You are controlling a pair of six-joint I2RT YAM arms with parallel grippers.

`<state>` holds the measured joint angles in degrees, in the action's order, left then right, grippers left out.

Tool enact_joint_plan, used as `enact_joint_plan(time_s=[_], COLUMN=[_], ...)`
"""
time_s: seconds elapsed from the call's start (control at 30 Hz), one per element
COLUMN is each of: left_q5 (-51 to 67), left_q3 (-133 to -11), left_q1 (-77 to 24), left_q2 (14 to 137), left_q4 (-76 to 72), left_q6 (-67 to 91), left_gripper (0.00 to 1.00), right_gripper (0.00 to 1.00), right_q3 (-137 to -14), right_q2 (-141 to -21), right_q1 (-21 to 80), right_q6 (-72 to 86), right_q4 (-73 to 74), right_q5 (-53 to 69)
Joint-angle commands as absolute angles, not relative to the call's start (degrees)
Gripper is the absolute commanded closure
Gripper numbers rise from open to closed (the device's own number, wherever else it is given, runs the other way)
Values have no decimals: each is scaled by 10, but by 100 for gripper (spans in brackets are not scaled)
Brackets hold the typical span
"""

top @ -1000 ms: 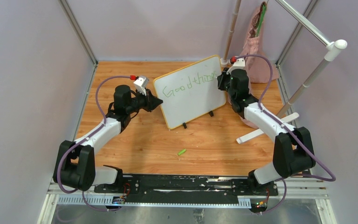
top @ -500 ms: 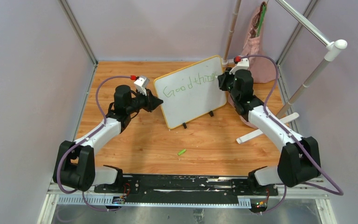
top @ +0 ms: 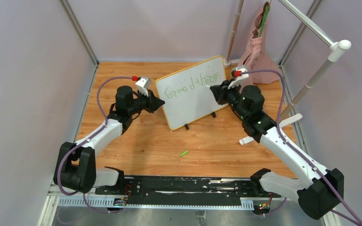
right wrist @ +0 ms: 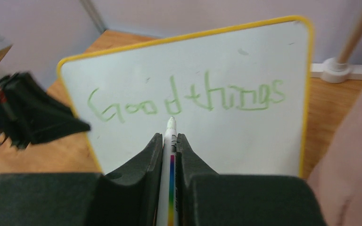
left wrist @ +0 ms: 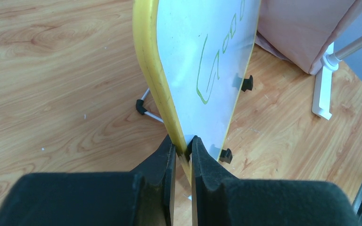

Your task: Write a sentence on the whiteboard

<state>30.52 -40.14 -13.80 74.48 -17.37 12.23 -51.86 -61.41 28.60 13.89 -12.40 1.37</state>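
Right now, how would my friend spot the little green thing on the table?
Find the whiteboard standing on the wooden table. In front of its black feet, a small green piece lies alone on the wood, touching nothing.

Glossy whiteboard [top: 194,102], wood-grain table [top: 146,141]

Left arm [top: 99,134] reached forward from its base, forearm angled inward. Left end effector [top: 159,104] lay roughly level, fingers [left wrist: 162,162] pinched onto the left edge of the whiteboard [top: 193,107]. Right arm [top: 287,148] stretched long on a diagonal from lower right toward centre. Right end effector [top: 215,92] pointed left, jaws clamped on a marker [right wrist: 170,134] whose tip stuck out past the fingers.
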Motion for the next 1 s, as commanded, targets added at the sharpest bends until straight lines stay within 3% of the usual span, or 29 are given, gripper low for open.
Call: enact_joint_plan(time_s=[0.0, 0.3, 0.97], left_q5=[247, 240, 222], left_q3=[-405, -407, -411], left_q1=[-140, -140, -140], left_q2=[750, 751, 742], left_q4=[-138, -135, -121], left_q6=[66, 66, 71], left_gripper=[100, 100, 100], right_gripper=[100, 100, 100], right_q3=[-472, -392, -432], right_q2=[-585, -615, -763], right_q1=[351, 415, 475], right_q6=[62, 54, 8], right_q4=[-140, -247, -307], right_q5=[65, 68, 44])
